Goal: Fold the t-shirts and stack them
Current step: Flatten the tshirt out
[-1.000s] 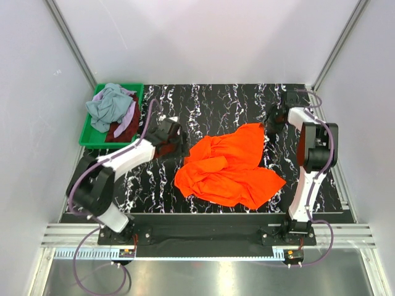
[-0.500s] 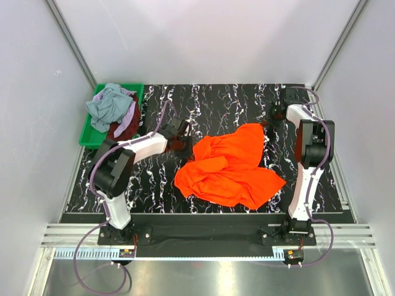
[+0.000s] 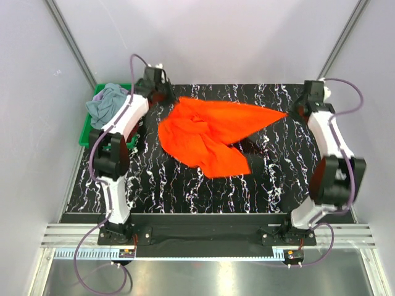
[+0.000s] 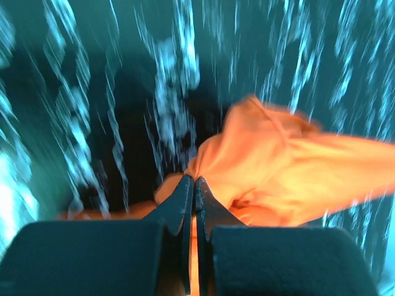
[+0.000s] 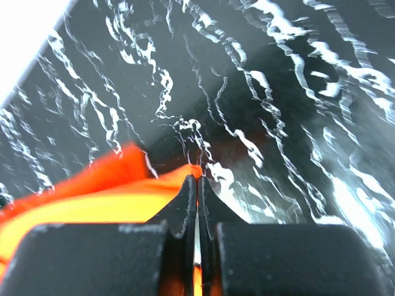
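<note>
The bright orange-red t-shirt (image 3: 210, 132) hangs above the black marbled table (image 3: 203, 185), stretched between both grippers, its lower part drooping toward the near middle. My left gripper (image 3: 168, 102) is shut on the shirt's left corner at the back left. My right gripper (image 3: 291, 113) is shut on its pointed right corner at the back right. In the left wrist view the jaws (image 4: 194, 180) pinch orange cloth (image 4: 278, 166). In the right wrist view the fingertips (image 5: 197, 176) hold a thin edge of the shirt (image 5: 92, 197). A grey-blue t-shirt (image 3: 106, 106) lies in the bin.
The green plastic bin (image 3: 85, 138) stands at the table's left edge, partly behind my left arm. White walls with metal corner posts close in the back and both sides. The arm bases sit on the rail at the near edge.
Both grippers have shut on the orange-red shirt's corners and swung up and back. The shirt has left the table's middle and now hangs stretched between them.
</note>
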Robot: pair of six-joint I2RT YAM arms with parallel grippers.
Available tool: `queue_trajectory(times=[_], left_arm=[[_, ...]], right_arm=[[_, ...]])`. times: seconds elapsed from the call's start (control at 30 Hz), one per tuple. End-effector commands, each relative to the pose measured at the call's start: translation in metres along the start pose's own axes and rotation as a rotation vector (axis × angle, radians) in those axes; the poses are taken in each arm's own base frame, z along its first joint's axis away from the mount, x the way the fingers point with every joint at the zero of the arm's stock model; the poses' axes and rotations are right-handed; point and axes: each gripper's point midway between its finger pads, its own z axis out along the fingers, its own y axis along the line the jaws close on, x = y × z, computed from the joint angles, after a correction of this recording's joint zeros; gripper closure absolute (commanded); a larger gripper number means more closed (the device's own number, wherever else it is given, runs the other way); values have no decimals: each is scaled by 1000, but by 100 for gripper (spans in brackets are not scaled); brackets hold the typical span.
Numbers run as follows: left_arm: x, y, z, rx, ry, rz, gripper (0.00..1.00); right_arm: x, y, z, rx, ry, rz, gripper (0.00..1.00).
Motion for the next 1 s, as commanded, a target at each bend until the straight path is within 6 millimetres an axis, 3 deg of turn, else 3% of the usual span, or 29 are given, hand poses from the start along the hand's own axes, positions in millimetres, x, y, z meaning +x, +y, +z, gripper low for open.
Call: queue_trajectory(times=[0.0, 0.03, 0.07, 0.1, 0.13, 0.17, 0.2, 0.23, 0.37, 0.4, 0.5, 0.53, 0.57, 0.63, 0.7, 0.83, 0.97], left_arm=[[-40, -11, 12, 44, -33, 40, 100], [-36, -11, 25, 59, -1, 48, 100], [-33, -20, 25, 109, 28, 74, 88], [-32, -23, 25, 125, 37, 83, 56], [-29, -27, 20, 139, 42, 95, 44], [-27, -24, 17, 123, 30, 109, 37], [-11, -16, 7, 100, 46, 110, 33], [-10, -21, 2, 107, 14, 130, 28], [25, -2, -33, -68, 3, 173, 25], [52, -6, -44, -77, 19, 198, 25], [87, -19, -57, -54, 11, 186, 26], [114, -17, -50, -57, 44, 145, 27], [125, -13, -48, -61, 52, 126, 27], [130, -8, -40, -83, 16, 94, 27], [136, 9, -30, -157, 21, 33, 28], [125, 28, -15, -195, -2, -51, 30], [141, 11, -4, -126, 42, -117, 32]], right_arm=[[10, -33, -23, 119, -58, 85, 100], [28, -47, -20, 151, -28, 88, 100], [32, -52, -25, 156, -35, 97, 100], [39, -54, -25, 150, -27, 107, 100], [53, -60, -20, 141, -8, 110, 100], [58, -58, -22, 119, 5, 127, 100], [64, -59, -21, 117, 17, 128, 100], [71, -62, -18, 113, 30, 128, 100], [83, -64, -14, 110, 66, 134, 100], [83, -62, -14, 100, 63, 137, 100], [89, -58, -15, 60, 79, 149, 100], [92, -56, -16, 44, 86, 151, 100], [93, -55, -17, 35, 88, 151, 100], [97, -53, -18, 17, 95, 151, 100], [98, -52, -20, 0, 91, 150, 100], [100, -53, -23, -13, 90, 148, 100], [104, -50, -23, -39, 100, 149, 100]])
